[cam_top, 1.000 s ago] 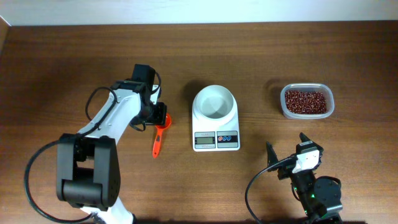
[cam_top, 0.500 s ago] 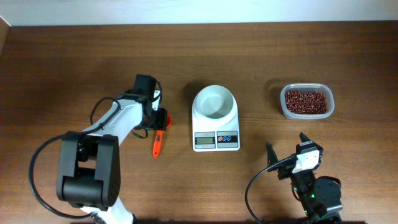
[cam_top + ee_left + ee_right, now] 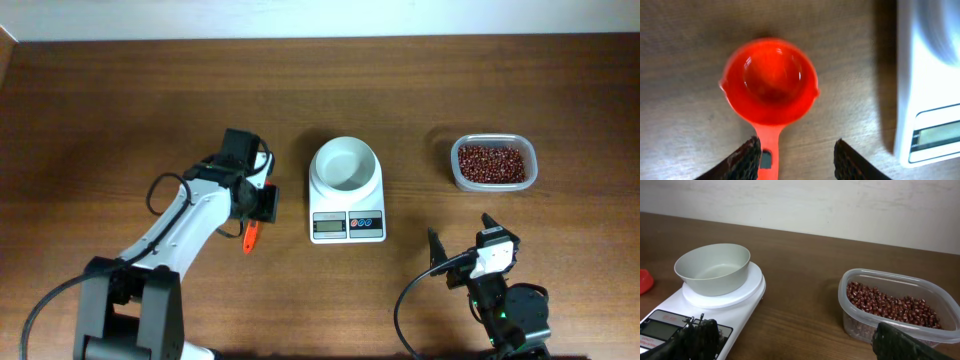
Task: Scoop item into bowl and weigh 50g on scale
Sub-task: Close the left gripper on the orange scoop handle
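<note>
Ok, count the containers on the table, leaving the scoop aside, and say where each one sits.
2. The white bowl sits on the scale at the centre. The clear tub holding the beans stands apart at the right. Nothing suggests a hidden one.

Wooden table [image 3: 100, 100], scale [image 3: 347, 226], clear tub [image 3: 452, 172], orange scoop [image 3: 771, 82]

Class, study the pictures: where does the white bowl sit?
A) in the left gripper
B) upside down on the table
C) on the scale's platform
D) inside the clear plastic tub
C: the bowl stands upright and empty on the round platform of the scale.
</note>
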Robot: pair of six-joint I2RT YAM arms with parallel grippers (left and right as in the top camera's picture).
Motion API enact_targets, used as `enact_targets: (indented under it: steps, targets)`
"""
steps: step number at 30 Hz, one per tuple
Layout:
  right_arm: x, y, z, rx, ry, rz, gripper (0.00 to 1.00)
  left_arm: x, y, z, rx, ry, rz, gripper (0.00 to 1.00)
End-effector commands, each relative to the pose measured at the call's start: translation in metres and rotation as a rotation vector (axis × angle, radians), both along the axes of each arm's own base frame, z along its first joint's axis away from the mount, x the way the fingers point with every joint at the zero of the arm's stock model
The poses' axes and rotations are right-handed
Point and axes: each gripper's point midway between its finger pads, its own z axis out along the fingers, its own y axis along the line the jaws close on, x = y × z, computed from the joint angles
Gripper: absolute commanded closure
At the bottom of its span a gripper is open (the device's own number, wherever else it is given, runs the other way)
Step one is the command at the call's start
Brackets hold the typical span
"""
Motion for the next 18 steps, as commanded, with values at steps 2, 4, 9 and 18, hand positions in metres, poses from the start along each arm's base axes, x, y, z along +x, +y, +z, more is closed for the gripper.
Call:
enact_targets:
  steps: [2,4,9,18]
  targets:
    - [0.000,-0.002,-0.003,0.002,0.006,-0.009,0.01,-0.008,0.014,-0.012,0.074,0.007,0.048,0.49]
    - [0.000,-0.002,-0.003,0.002,0.006,-0.009,0.01,-0.002,0.013,-0.010,0.069,-0.016,0.049,0.48]
    - [0.000,-0.002,-0.003,0.002,0.006,-0.009,0.01,-0.006,0.014,-0.022,0.077,0.012,0.048,0.49]
    - [0.000,-0.002,-0.003,0.002,0.006,-0.009,0.01,-0.002,0.016,-0.041,0.096,0.034,0.051,0.52]
